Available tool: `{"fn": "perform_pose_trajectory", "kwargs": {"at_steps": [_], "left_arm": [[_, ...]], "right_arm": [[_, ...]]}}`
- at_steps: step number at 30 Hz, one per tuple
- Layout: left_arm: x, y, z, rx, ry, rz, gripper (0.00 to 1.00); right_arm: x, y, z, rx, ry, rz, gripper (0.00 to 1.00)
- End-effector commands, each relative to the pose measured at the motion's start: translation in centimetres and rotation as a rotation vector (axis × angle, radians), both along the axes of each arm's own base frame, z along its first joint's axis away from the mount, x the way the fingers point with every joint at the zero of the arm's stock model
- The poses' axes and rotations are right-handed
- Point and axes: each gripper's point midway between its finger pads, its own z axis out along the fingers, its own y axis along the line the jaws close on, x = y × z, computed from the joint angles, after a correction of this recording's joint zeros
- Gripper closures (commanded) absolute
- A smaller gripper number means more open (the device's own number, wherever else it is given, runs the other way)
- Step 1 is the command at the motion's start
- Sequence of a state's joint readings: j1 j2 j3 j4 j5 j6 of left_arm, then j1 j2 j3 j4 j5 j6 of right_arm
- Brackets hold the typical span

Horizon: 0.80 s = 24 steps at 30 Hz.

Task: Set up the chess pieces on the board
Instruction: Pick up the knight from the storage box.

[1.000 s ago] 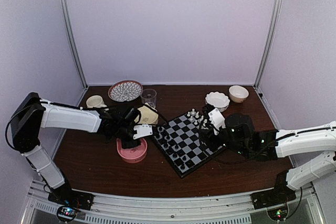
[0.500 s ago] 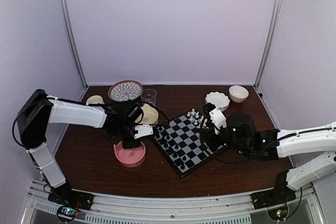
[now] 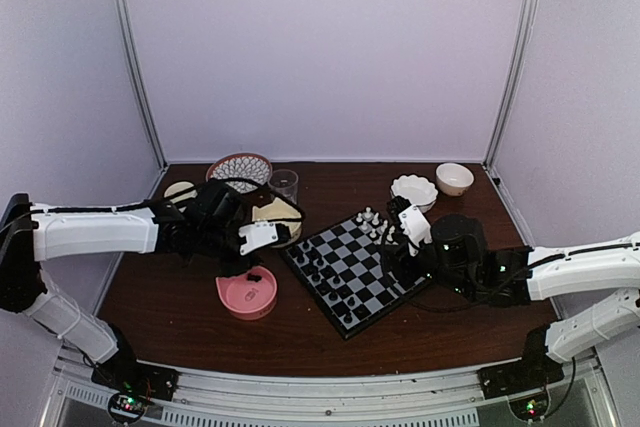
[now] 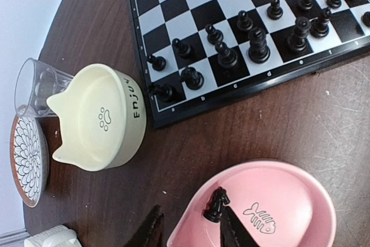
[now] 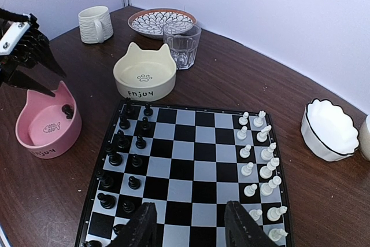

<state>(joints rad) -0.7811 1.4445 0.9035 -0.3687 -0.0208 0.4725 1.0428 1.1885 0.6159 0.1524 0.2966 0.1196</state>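
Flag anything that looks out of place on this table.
One black knight sits in the pink bowl, off the board, while the other black chess pieces stand on their squares. Nothing looks spilled or broken.

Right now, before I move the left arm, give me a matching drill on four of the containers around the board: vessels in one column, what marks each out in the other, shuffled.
Column 1
1. pink bowl
2. cream bowl
3. clear glass
4. white scalloped bowl

Column 2
A. paw print inside, otherwise empty, close to the board
B. on the side where the white pieces stand
C. holds one black knight
D. see-through, next to the patterned plate

Pairs: 1-C, 2-A, 3-D, 4-B
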Motion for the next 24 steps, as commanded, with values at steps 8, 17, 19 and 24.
{"fn": "perform_pose_trajectory", "kwargs": {"at_steps": [8, 17, 19, 24], "left_arm": [[-1.8, 0.7, -2.8, 0.034, 0.074, 0.012, 0.72], [-0.4, 1.4, -4.8, 0.126, 0.055, 0.050, 0.72], [-0.2, 1.5, -5.0, 0.135, 0.054, 0.056, 0.72], [0.1, 1.6, -5.6, 0.152, 0.060, 0.061, 0.72]], "right_arm": [[0.5, -0.2, 1.2, 0.018, -0.019, -0.026, 0.57], [0.4, -0.5, 1.6, 0.030, -0.026, -0.032, 0.57], [0.4, -0.7, 1.8, 0.033, -0.032, -0.035, 0.57], [0.4, -1.0, 2.0, 0.039, -0.040, -0.043, 0.56]]}}
